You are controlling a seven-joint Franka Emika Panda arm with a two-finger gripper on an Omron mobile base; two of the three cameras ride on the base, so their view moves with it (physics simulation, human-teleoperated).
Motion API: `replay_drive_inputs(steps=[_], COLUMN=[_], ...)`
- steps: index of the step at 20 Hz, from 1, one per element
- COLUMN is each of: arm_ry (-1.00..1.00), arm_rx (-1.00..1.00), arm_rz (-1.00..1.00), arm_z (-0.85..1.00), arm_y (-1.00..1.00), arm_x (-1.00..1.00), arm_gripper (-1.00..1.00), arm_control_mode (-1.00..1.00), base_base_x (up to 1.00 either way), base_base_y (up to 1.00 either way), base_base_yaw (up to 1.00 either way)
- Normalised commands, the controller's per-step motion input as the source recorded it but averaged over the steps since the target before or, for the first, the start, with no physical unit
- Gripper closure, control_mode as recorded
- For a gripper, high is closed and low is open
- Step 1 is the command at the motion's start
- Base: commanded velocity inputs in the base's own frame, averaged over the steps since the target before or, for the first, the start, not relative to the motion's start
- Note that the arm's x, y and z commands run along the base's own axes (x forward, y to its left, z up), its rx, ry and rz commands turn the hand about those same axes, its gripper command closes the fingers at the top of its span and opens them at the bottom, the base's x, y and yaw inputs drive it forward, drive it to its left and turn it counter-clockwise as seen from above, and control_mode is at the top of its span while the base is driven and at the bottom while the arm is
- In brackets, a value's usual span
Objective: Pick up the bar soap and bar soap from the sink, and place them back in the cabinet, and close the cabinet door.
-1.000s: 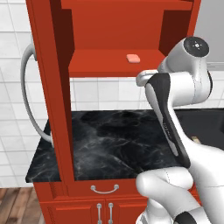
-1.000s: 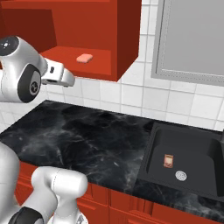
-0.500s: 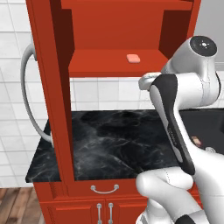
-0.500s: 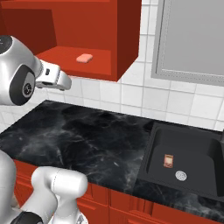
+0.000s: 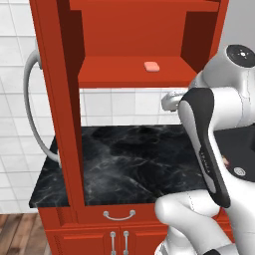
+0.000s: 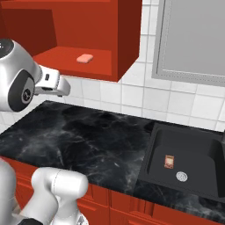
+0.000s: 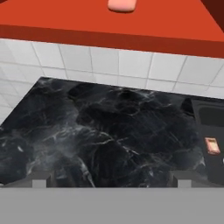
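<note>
The salmon-pink bar soap (image 5: 151,66) (image 6: 85,58) (image 7: 122,4) lies on the shelf of the red cabinet (image 5: 129,74) (image 6: 66,26). The brown bar soap (image 6: 169,161) (image 7: 212,145) lies flat in the black sink (image 6: 154,147) (image 7: 205,113), close to the round drain (image 6: 182,176). The cabinet door (image 5: 55,99) stands open at the left, its silver handle (image 5: 31,109) facing out. My gripper (image 7: 109,180) (image 6: 61,88) (image 5: 172,101) hangs open and empty below the shelf's front edge, over the counter and left of the sink.
A black marble counter (image 6: 88,136) (image 5: 129,164) runs under the cabinet, with red drawer fronts (image 5: 119,215) below it. A pale grey wall cabinet (image 6: 193,39) hangs above the sink. White tiles (image 7: 109,61) cover the wall.
The hand has sunk a little and drawn back from the shelf. The pink soap stays on the shelf and the brown one in the sink.
</note>
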Motion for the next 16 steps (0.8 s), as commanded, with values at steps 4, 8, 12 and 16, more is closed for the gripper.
replay_drive_inputs(steps=[4, 8, 12, 16], arm_ry=[0.01, 0.01, 0.01, 0.05], arm_rx=[0.0, 0.0, 0.0, 0.0], arm_rz=[0.04, 0.01, 0.0, 0.0], arm_z=[-0.13, -0.04, 0.0, 0.0], arm_y=[0.0, 0.0, 0.0, 0.0], arm_x=[-0.2, -0.14, -0.07, -0.15], arm_gripper=[-1.0, -1.0, -1.0, -1.0], arm_control_mode=[-1.0, -1.0, -1.0, -1.0], base_base_x=[0.0, 0.0, 0.0, 0.0], base_base_y=[0.0, 0.0, 0.0, 0.0], base_base_yaw=[0.0, 0.0, 0.0, 0.0])
